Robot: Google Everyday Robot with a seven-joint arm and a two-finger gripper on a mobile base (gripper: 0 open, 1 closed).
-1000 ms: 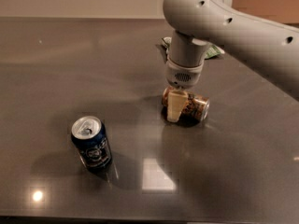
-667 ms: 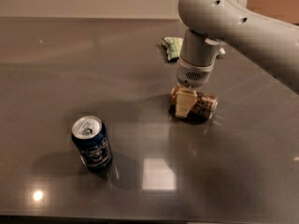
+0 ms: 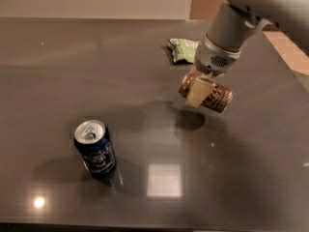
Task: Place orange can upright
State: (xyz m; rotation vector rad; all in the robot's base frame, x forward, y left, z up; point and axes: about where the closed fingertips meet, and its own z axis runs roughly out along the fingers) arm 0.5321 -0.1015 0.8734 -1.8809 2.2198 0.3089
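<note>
Two cans are sitting in this scene, but only one is in play. Starting at the left, a dark blue can (image 3: 94,149) is standing upright near the front edge of the desk (image 3: 58,71), well apart from everything else. Moving right, a green snack bag (image 3: 183,50) is lying toward the far edge. Just right of that, the gripper (image 3: 200,88) is hanging over the right half of the desk, closer to the far edge. Its fingers are clamping across the orange can (image 3: 208,94), which is hovering clear of the surface on its side, with its shadow showing underneath. So I'm guessing it's about halfway: the grab and lift are looking done. Tipping it so the silver top is facing up, setting it down and letting go are all looking like what's left.
</note>
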